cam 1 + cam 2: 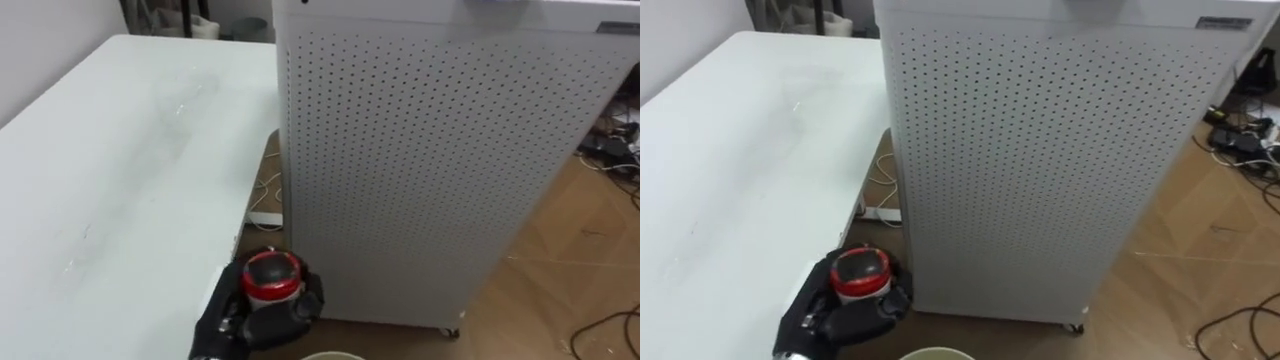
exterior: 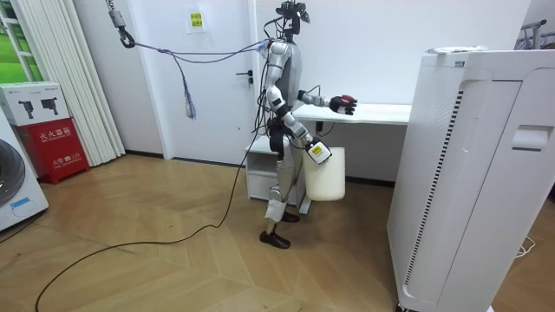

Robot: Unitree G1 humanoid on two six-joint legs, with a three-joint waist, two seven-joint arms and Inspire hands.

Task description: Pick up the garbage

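Left eye view: the robot's left hand (image 1: pixel 262 322) sits at bottom centre-left, dark fingers curled round a red-topped container (image 1: pixel 272 274). The round red top faces up at the camera with a white band just under it, so the long axis runs roughly up-down, top end uppermost. The body below is hidden in the fingers. The hand is just off the right edge of the white counter (image 1: pixel 120 180), in the gap between it and the tall white perforated cabinet (image 1: pixel 430 170). The container is clear of the counter top. A pale bin (image 1: pixel 330 355) shows its rim at the bottom edge, just right of the hand. Upper right and lower right show wood floor (image 1: pixel 580 240) with loose cables (image 1: pixel 610 150).

Right eye view: same layout. The hand and red top sit lower left, the cabinet takes centre and right, and the bin rim is again at the bottom edge.

Room view: the robot stands at the counter's left end, facing the frame's right. Its left arm is stretched forward at chest height, with the red container in front of the counter's middle. The axis is too small to read here. The right hand (image 2: pixel 316 152) is low at the bin's top edge, and I cannot tell its finger state. The cabinet fills the right foreground.
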